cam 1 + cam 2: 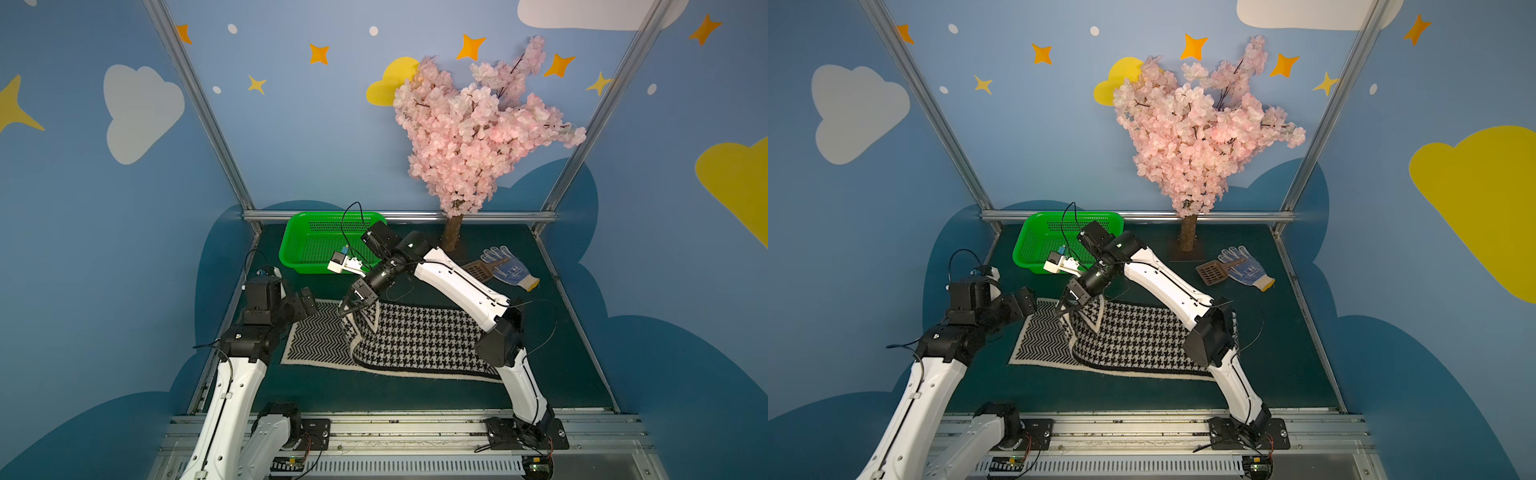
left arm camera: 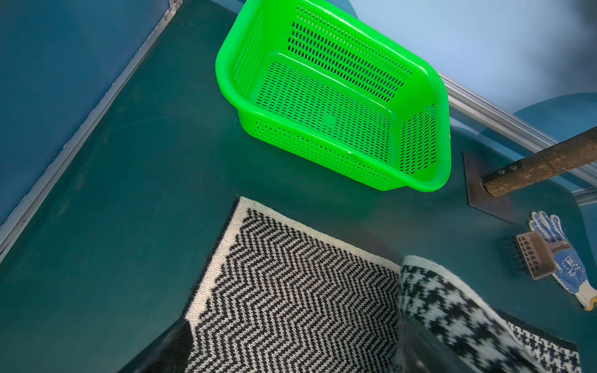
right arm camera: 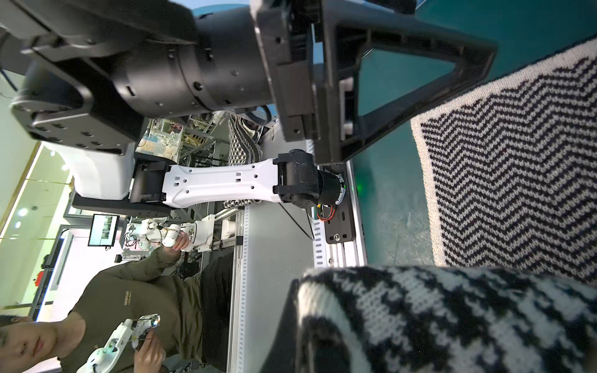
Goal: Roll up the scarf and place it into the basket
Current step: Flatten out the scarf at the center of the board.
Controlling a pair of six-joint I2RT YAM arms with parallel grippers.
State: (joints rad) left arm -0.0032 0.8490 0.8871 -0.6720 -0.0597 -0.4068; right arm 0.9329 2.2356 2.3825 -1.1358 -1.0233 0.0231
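Right tool (image 1: 348, 308): pinching lifted scarf (image 1: 415, 343) fold
Left tool (image 1: 308, 300): spread, beside scarf corner
Basket (image 1: 293, 245): behind scarf, apart

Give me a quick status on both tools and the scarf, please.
Left tool open, by the zigzag end. Right tool shut on the black-and-white knitted scarf, folded edge lifted, not rolled. Green perforated plastic basket empty; nothing between.

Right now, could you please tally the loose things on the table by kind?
scarf: 1
basket: 1
glove: 1
scoop: 1
blossom tree: 1
Total: 5
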